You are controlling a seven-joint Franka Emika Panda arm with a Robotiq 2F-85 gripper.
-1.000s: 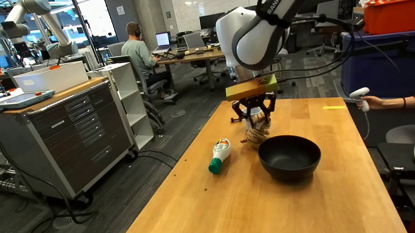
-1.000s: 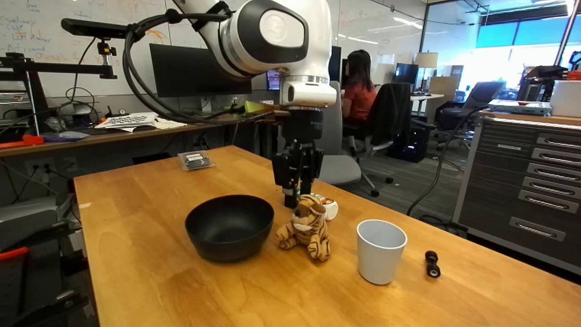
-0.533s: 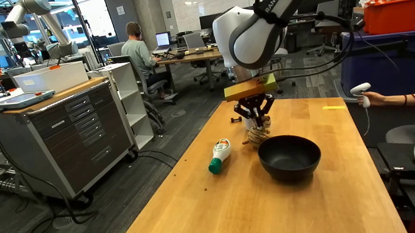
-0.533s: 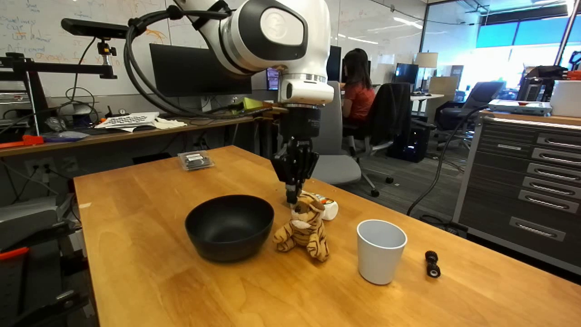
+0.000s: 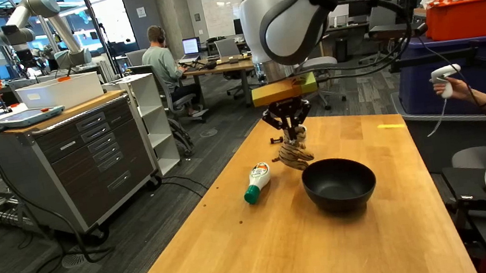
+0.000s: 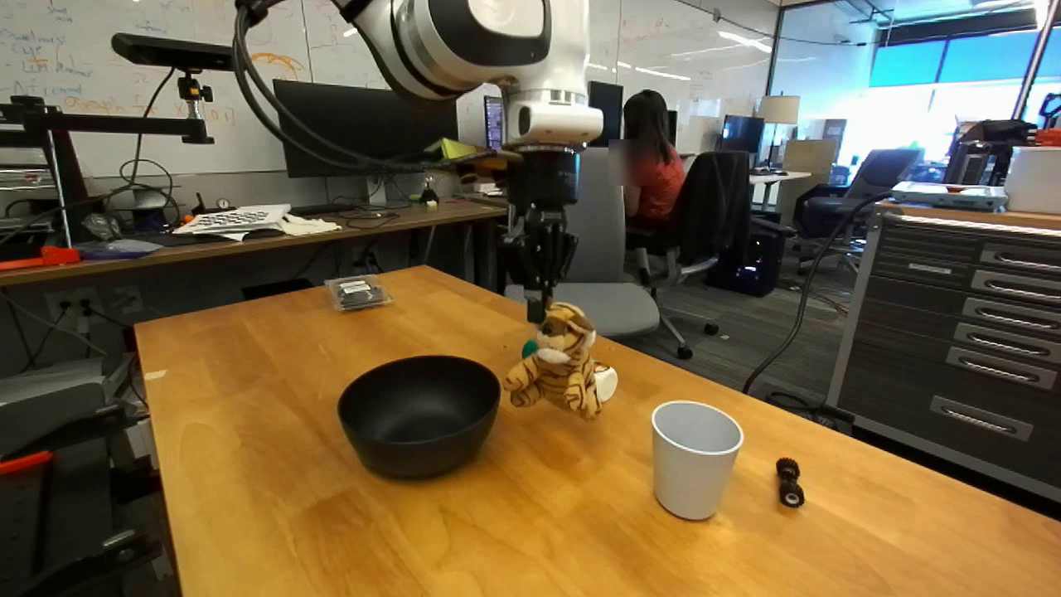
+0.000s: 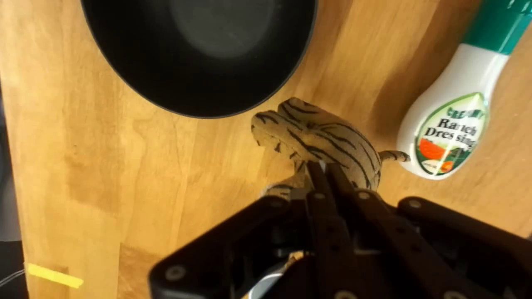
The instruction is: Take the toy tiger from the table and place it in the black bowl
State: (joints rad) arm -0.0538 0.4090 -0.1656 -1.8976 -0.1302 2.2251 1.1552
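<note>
The toy tiger is a tan soft figure with dark stripes. It hangs a little above the table in both exterior views [image 5: 293, 155] [image 6: 562, 373], and its striped body shows in the wrist view [image 7: 336, 141]. My gripper [image 7: 326, 166] is shut on the tiger's upper part, with the fingers close together; it also shows in both exterior views [image 5: 291, 137] [image 6: 540, 308]. The tiger's head is mostly hidden behind the fingers in the wrist view. The black bowl [image 5: 340, 199] stands upright on the table beside the tiger, also seen in an exterior view [image 6: 419, 456] and the wrist view [image 7: 199, 87].
A ranch dressing bottle [image 5: 258, 176] with a green cap lies on the table near the tiger, also in the wrist view [image 7: 449, 120]. A white cup [image 6: 695, 473] and a small black dumbbell-shaped piece [image 6: 789, 482] stand nearby. A plastic package [image 6: 356, 293] lies farther off.
The gripper was open above the tiger, then its fingers closed on it. The gripper has risen and lifted the tiger off the table. The bowl, bottle and cup have not moved.
</note>
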